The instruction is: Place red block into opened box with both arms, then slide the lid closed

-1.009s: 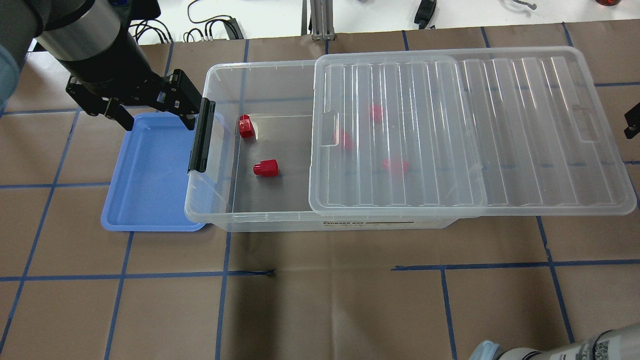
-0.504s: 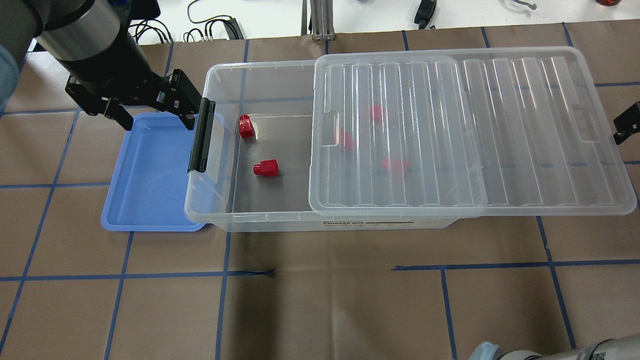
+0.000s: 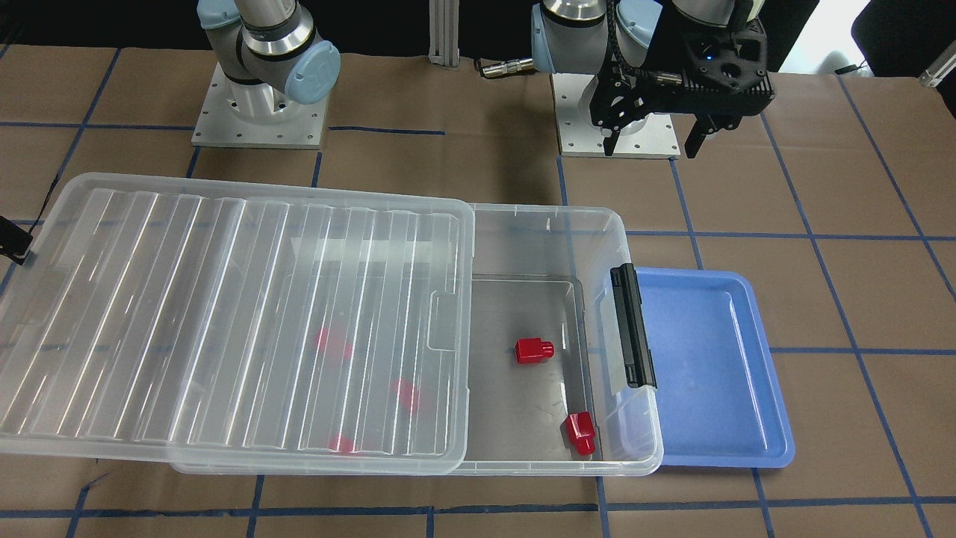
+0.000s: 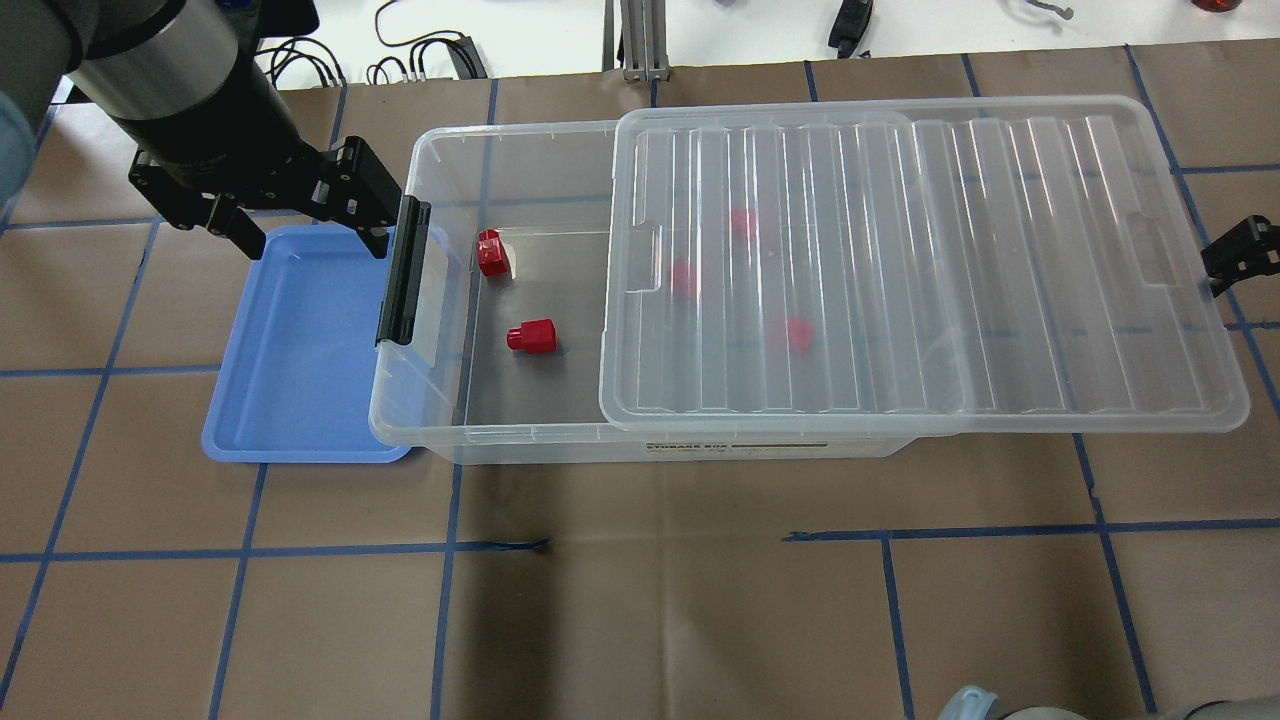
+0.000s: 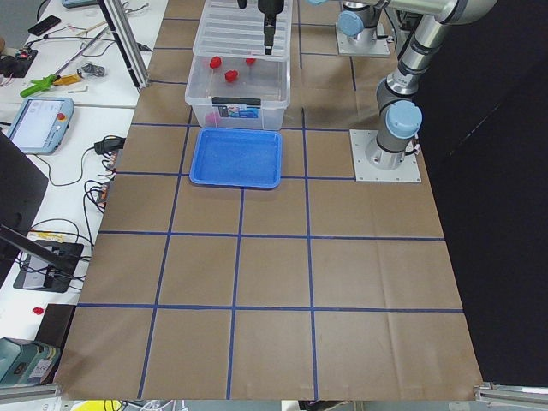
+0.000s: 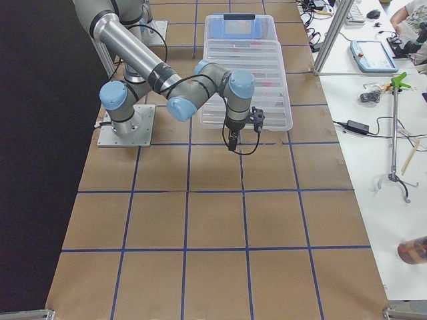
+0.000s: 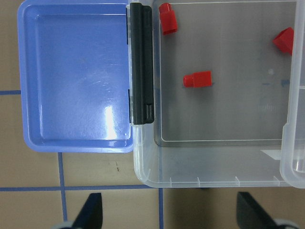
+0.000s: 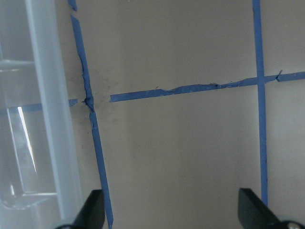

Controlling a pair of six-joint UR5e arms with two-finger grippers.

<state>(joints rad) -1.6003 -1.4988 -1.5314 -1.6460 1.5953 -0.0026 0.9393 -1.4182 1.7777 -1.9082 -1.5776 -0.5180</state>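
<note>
The clear box (image 4: 500,128) lies across the table, its black latch (image 4: 403,270) at the left end. The ribbed lid (image 4: 900,270) covers most of it and overhangs on the right. Two red blocks (image 4: 491,252) (image 4: 531,336) lie in the uncovered left part, and three more show faintly under the lid (image 4: 740,222). My left gripper (image 4: 300,215) hangs open and empty above the tray's far edge, beside the latch. My right gripper (image 4: 1235,258) is open at the lid's right short edge; in the right wrist view the lid's rim (image 8: 47,119) runs by one finger.
A blue tray (image 4: 290,350) with nothing in it sits against the box's latch end. Brown paper with blue tape lines covers the table (image 4: 650,600). Cables and an aluminium post (image 4: 635,40) lie beyond the far edge. The arm bases (image 3: 258,112) stand in front of the box.
The lid has slid a little to the left over the box, and my right gripper has come in from the right edge with it. The left gripper has stayed put.
</note>
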